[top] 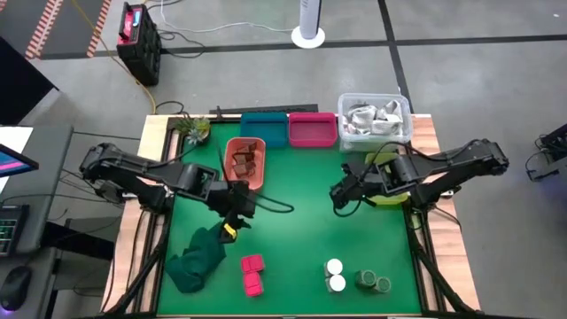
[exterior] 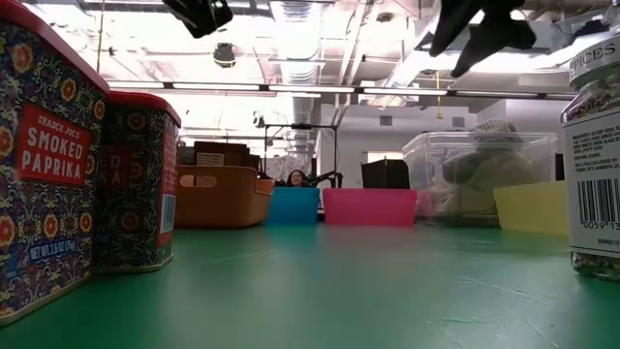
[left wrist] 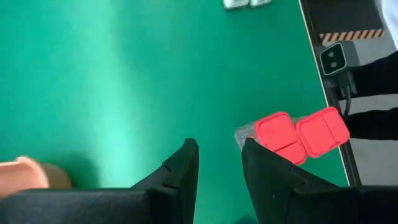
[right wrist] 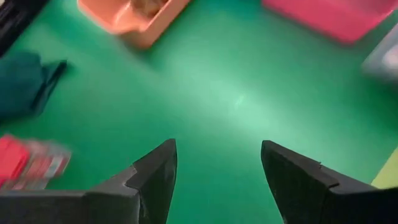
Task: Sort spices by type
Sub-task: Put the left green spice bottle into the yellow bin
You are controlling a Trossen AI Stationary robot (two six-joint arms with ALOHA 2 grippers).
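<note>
"TRADER JOE'S SMOKED PAPRIKA" is read on the patterned dark tin w/ red label [exterior: 44, 165]; "SPICES" on the clear round jar's white label [exterior: 593, 145].

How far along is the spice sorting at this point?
Done: reddish-brown pieces lie in the orange bin. In hand: nothing; left gripper and right gripper are open and empty. Left: magenta boxes, white-topped jars and greenish jars on the mat.

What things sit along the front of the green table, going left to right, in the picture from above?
Dark green cloth → two magenta boxes → two white-topped jars → two greenish jars.
</note>
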